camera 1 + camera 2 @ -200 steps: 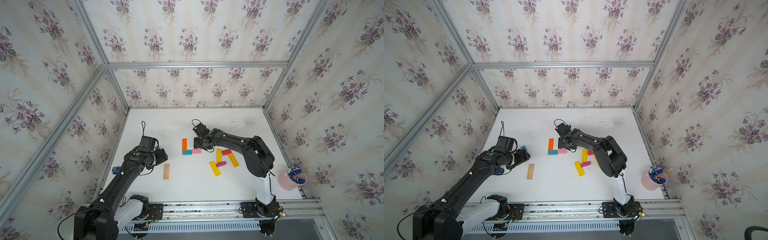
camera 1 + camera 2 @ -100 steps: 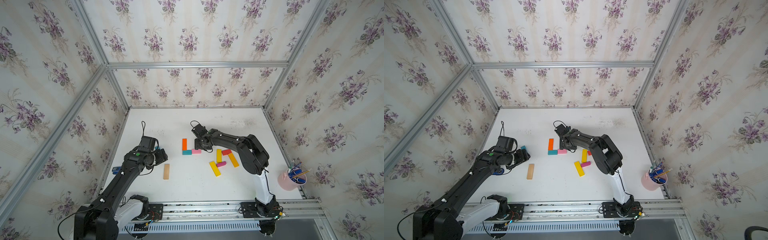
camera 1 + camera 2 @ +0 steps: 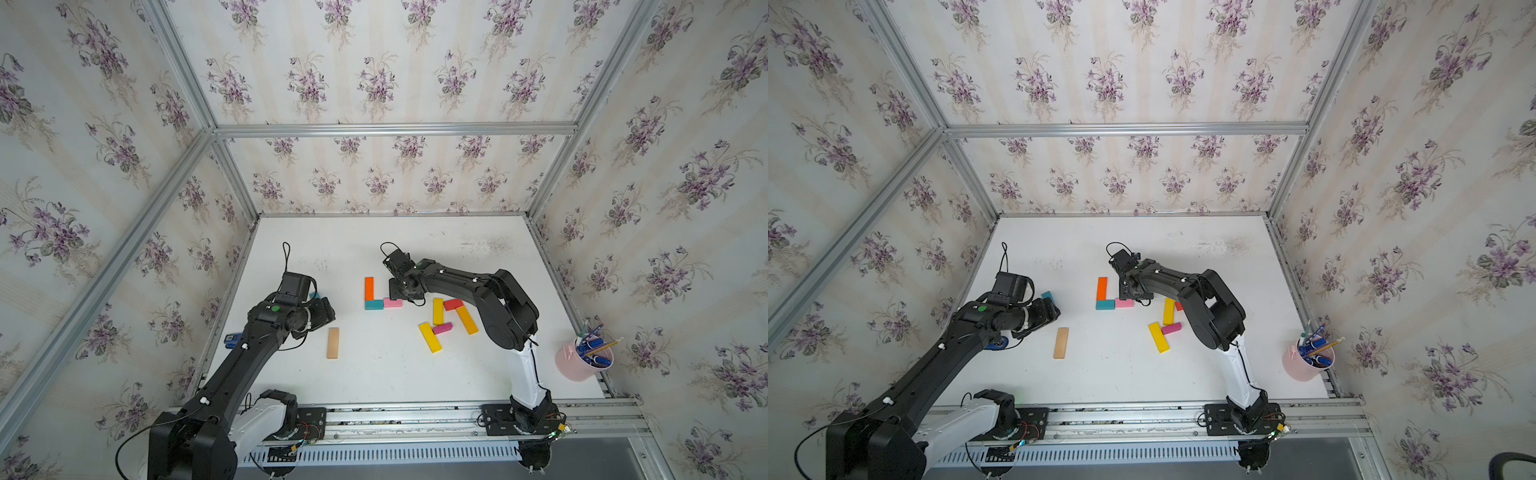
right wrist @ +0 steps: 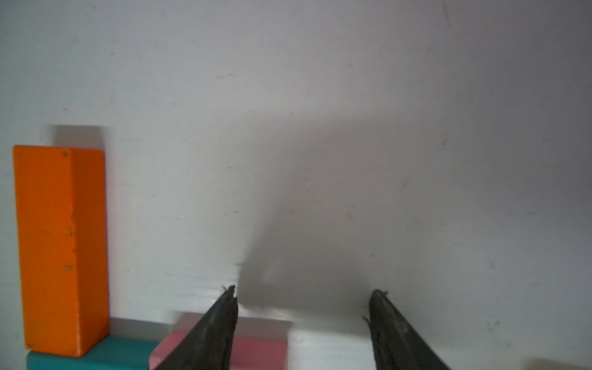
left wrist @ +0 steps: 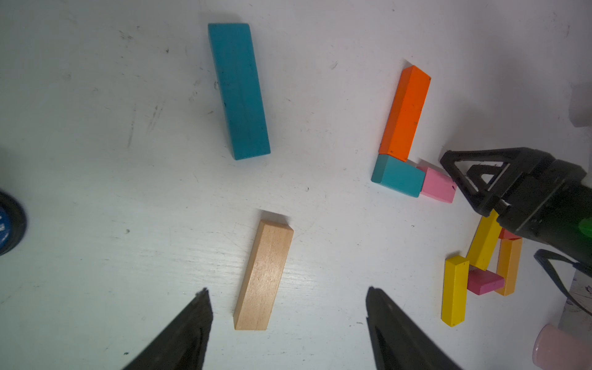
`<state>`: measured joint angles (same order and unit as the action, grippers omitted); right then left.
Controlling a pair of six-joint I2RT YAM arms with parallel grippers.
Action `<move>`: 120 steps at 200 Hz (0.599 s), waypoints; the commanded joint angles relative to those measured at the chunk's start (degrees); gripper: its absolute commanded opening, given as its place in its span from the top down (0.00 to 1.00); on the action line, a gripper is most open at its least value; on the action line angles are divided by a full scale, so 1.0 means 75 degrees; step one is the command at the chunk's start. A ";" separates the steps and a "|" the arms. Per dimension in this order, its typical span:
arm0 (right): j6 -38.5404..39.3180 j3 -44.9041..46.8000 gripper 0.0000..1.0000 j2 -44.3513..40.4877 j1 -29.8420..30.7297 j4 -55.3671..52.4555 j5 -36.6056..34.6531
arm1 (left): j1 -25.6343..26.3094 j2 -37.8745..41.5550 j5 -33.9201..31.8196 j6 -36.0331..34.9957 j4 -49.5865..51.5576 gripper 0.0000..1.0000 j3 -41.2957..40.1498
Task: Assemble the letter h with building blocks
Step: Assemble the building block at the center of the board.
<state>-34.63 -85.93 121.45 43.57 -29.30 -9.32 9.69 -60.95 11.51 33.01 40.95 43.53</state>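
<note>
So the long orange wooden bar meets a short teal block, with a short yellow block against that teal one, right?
Not yellow: the left wrist view shows a short pink block against the short teal block, which the long orange wooden bar does meet.

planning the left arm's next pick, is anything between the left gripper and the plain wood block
Nothing visible does. In the left wrist view the plain wood block lies just ahead of the open left gripper on bare table; the long teal block lies farther off, beyond it.
</note>
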 commanded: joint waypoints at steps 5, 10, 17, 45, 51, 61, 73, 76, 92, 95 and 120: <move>-0.0046 0.0113 0.34 -0.0031 0.0044 -0.0235 0.0270 | -0.0006 -0.0006 -0.0023 -0.0074 0.0001 0.22 0.0035; -0.0046 0.0125 0.34 -0.0050 0.0050 -0.0231 0.0279 | -0.0002 -0.0017 -0.0023 -0.0072 0.0001 0.22 0.0041; -0.0037 0.0126 0.34 -0.0056 0.0056 -0.0217 0.0278 | -0.0007 -0.0018 -0.0023 -0.0068 0.0001 0.22 0.0042; -0.0005 0.0112 0.34 -0.0068 0.0084 -0.0209 0.0299 | -0.0021 -0.0029 -0.0011 -0.0074 -0.0014 0.22 0.0038; 0.0000 0.0108 0.34 -0.0068 0.0088 -0.0199 0.0307 | -0.0016 -0.0030 -0.0011 -0.0073 -0.0011 0.22 0.0039; 0.0023 0.0102 0.34 -0.0057 0.0096 -0.0212 0.0305 | -0.0015 -0.0030 -0.0011 -0.0078 -0.0012 0.22 0.0032; 0.0024 0.0089 0.34 -0.0056 0.0119 -0.0224 0.0271 | -0.0011 -0.0030 -0.0023 -0.0067 -0.0019 0.22 0.0026; 0.0018 0.0090 0.34 -0.0056 0.0120 -0.0228 0.0270 | -0.0015 -0.0030 -0.0023 -0.0076 -0.0018 0.22 0.0024; 0.0012 0.0090 0.34 -0.0055 0.0123 -0.0243 0.0239 | -0.0014 -0.0027 -0.0011 -0.0072 -0.0030 0.22 0.0009; 0.0011 0.0092 0.34 -0.0052 0.0115 -0.0257 0.0227 | -0.0009 -0.0029 -0.0011 -0.0071 -0.0028 0.22 -0.0006; 0.0024 0.0117 0.34 -0.0061 0.0167 -0.0244 0.0195 | -0.0027 -0.0030 -0.0011 -0.0053 -0.0050 0.22 -0.0032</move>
<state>-34.44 -85.32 121.03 44.42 -28.62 -9.47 9.65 -61.12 11.51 32.88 40.91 43.51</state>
